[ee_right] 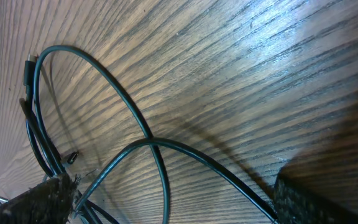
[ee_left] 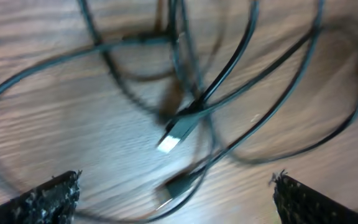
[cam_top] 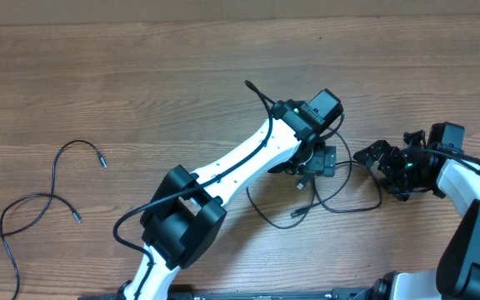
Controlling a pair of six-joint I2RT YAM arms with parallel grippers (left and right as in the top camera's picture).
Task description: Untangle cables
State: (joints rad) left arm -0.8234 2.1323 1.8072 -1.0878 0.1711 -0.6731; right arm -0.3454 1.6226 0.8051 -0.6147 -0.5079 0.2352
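Left hand (ee_left: 177, 180) spread over blurred tangled cables (ee_left: 179, 127), right hand (ee_right: 173, 183) spread, stray cable (cam_top: 53, 185) cut off left

Cables (cam_top: 311, 187) partly under the left end effector (cam_top: 317, 161) (wrist view motion-blurred), loops beyond frame edges

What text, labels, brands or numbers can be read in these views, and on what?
None legible. No print shows on the cables, the wooden table, the left gripper or the right gripper.
The plug in the left wrist view is too blurred to show any marking.
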